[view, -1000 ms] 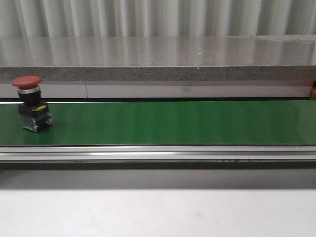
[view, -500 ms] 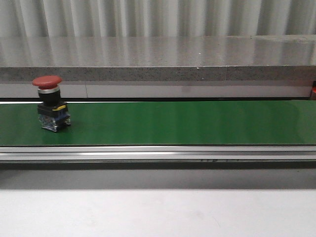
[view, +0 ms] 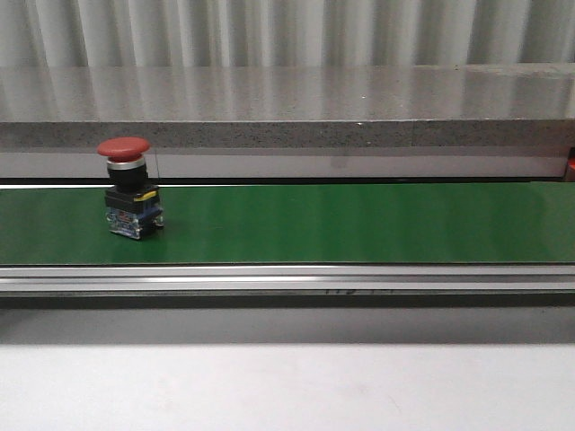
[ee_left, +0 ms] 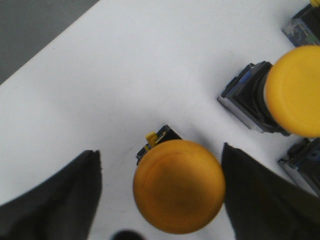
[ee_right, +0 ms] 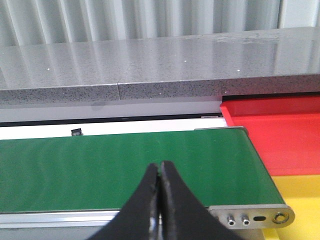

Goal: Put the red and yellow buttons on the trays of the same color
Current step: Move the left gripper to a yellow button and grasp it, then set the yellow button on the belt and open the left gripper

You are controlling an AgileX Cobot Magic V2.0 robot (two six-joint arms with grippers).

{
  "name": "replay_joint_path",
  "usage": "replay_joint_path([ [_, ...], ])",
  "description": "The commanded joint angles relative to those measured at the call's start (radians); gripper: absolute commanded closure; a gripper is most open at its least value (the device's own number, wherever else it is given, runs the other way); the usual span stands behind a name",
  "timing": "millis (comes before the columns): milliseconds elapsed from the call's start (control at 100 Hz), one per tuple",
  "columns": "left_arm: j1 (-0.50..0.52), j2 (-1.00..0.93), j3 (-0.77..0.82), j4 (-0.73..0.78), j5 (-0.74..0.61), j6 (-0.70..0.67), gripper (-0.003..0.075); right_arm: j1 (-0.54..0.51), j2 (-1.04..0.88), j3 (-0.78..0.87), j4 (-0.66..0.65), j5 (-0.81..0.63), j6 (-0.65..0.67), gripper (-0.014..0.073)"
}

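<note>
On the green conveyor belt (view: 359, 224), toward its left end in the front view, stands a red button (view: 130, 189), upright on its dark switch body, mushroom cap up, nothing touching it. No arm shows in the front view. Left wrist view: a yellow button (ee_left: 178, 186) sits on the white bench (ee_left: 125, 75), cap facing the camera, right between the fingers (ee_left: 55, 195) of the left hand (ee_left: 165, 200); the fingers are spread apart on either side with a gap to the cap, not clamped yet. A second yellow button (ee_left: 292, 90) lies just beside, tipped on its side, and corners of more switch bodies show at the frame edge. Right wrist view: right hand (ee_right: 160, 200) has its fingers pressed together, holding nothing, hovering at the belt's far end, next to the red tray (ee_right: 280, 130) and yellow tray (ee_right: 300, 200), which sit side by side just past the belt roller. Step in hand, as I judge it: left hand is set to pick a yellow button from the stock, while the red one is out on the belt, well apart from the trays. Next move calls for the left fingers to close squarely on the cap or neck without knocking the neighbour; the right hand must open before it can take the red button and drop it on the red tray.
</note>
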Motion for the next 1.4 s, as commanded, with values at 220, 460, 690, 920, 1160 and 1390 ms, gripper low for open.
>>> replay_joint_path([
  [220,0.003,-0.076,-0.028,-0.016,0.0,-0.009,0.0738,-0.006,-0.016,0.002,-0.001,-0.081,-0.007,0.0661],
  [460,-0.019,-0.28,-0.028,-0.058,0.046,-0.004,0.074,-0.006,-0.016,0.002,-0.001,-0.081,-0.007,0.0661],
  [690,-0.203,-0.444,-0.045,-0.061,0.067,0.035,0.074,-0.006,-0.016,0.002,-0.001,-0.081,-0.007,0.0661],
  [920,-0.395,-0.386,-0.141,-0.061,0.111,0.063,0.074,-0.006,-0.016,0.002,-0.001,-0.081,-0.007,0.0661],
  [1160,-0.478,-0.225,-0.244,-0.072,0.156,0.065,0.074,-0.006,-0.016,0.002,-0.001,-0.081,-0.007,0.0661],
  [1390,-0.496,-0.14,-0.271,-0.072,0.182,0.072,0.074,-0.006,-0.016,0.002,-0.001,-0.081,-0.007,0.0661],
])
